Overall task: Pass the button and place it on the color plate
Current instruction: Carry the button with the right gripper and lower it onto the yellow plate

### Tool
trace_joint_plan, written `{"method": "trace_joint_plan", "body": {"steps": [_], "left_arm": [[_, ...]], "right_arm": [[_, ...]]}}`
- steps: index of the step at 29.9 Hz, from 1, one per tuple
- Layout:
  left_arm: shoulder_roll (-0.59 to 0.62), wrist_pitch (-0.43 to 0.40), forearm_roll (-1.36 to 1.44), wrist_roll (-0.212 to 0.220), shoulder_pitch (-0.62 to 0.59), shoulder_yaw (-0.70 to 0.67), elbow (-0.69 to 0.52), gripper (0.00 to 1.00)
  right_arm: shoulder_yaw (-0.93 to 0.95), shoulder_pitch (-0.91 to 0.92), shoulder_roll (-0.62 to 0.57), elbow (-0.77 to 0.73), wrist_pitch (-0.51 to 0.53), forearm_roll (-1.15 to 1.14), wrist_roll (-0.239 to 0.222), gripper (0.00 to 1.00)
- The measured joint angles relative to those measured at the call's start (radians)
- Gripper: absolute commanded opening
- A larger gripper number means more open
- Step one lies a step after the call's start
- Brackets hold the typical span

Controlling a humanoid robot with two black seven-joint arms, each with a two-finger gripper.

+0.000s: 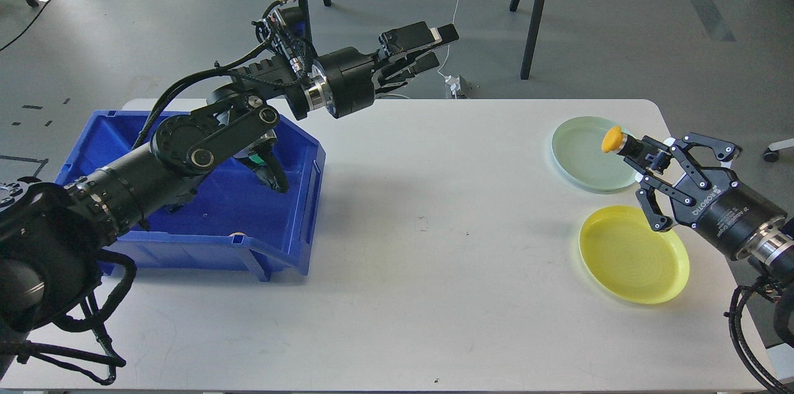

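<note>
Right now I've got the button (620, 143) pinched in my right claw (645, 186): both fingertips clamp the dark body of the button, while the outer knuckle of one finger juts out lower down, over the far rim of the yellow plate (634, 254). The button's yellow cap points away from the claw and sits over the pale green plate (589, 155), above its right-hand part, and I can't tell how high above it. The yellow plate lies just in front of the green one, the two near each other but not touching. Over on the far side of the table (434, 257), well apart from the green plate, my left claw (434, 49) is up in the air beyond the table's back edge, fingers wide apart with nothing between them. Beneath that arm sits the blue bin (205, 239), far to the left of the green plate, with a small pale thing at its front wall that I can't make out.
</note>
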Motion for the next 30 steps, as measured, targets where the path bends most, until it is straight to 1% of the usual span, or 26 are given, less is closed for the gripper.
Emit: {"method": "trace_joint_plan", "body": {"steps": [5, 10, 14, 18, 21, 25, 28, 30], "left_arm": [[-0.001, 0.000, 0.000, 0.000, -0.001, -0.006, 0.000, 0.79], [-0.002, 0.000, 0.000, 0.000, -0.001, -0.007, 0.000, 0.80], [-0.002, 0.000, -0.001, 0.000, -0.001, -0.007, 0.000, 0.80], [-0.002, 0.000, -0.001, 0.000, -0.001, -0.007, 0.000, 0.80], [-0.002, 0.000, -0.001, 0.000, -0.001, -0.007, 0.000, 0.80], [-0.002, 0.000, -0.002, 0.000, -0.001, -0.007, 0.000, 0.80], [-0.002, 0.000, -0.002, 0.000, -0.001, -0.008, 0.000, 0.80], [-0.002, 0.000, -0.002, 0.000, -0.001, -0.008, 0.000, 0.80]], "right_arm": [[0.017, -0.072, 0.021, -0.001, -0.062, 0.000, 0.028, 0.01], [0.019, -0.118, 0.055, -0.013, -0.123, 0.010, 0.031, 0.01], [0.021, -0.121, 0.126, -0.024, -0.239, 0.087, 0.022, 0.01], [0.035, -0.113, 0.191, -0.041, -0.332, 0.141, 0.015, 0.01], [0.043, -0.111, 0.229, -0.047, -0.406, 0.189, -0.003, 0.03], [0.046, -0.111, 0.250, -0.068, -0.462, 0.269, -0.016, 0.04], [0.046, -0.110, 0.252, -0.085, -0.474, 0.304, -0.021, 0.10], [0.046, -0.109, 0.253, -0.090, -0.487, 0.311, -0.022, 0.18]]}}
